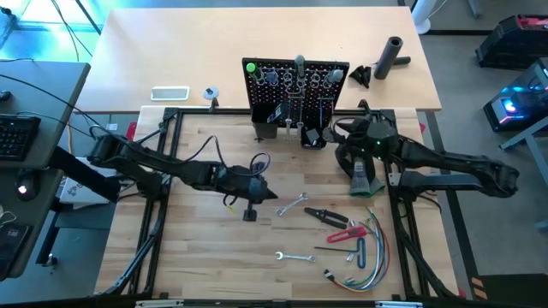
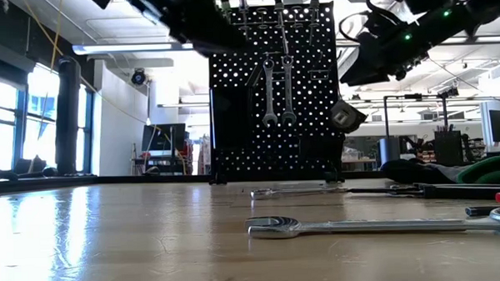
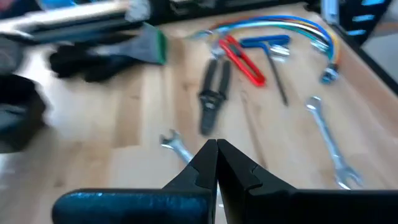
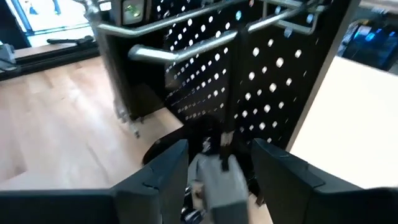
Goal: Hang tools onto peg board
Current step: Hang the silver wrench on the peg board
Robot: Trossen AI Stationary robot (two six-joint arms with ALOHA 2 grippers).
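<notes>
While no labels are legible, right gripper (image 4: 219, 163) is spread by peg board (image 4: 261, 81); left gripper (image 3: 216, 163) pressed together.

Black peg board (image 1: 296, 85) dotted with holes, upper middle; silver wrenches (image 2: 277, 91) hanging on it. Lower right: red-handled tool (image 1: 349, 233), rainbow-coloured wires (image 1: 370, 261). Light wood table (image 1: 214, 257).

Blur and cut-off edges hide much

In the low view both arms run off the top edge, and the wrench (image 2: 378, 225) is cut at the right. The left wrist view blurs the dark shape (image 3: 93, 56) beyond the pliers (image 3: 211, 96). The grey object (image 4: 217, 183) between the right claw (image 4: 219, 168) fingers cannot be identified.
</notes>
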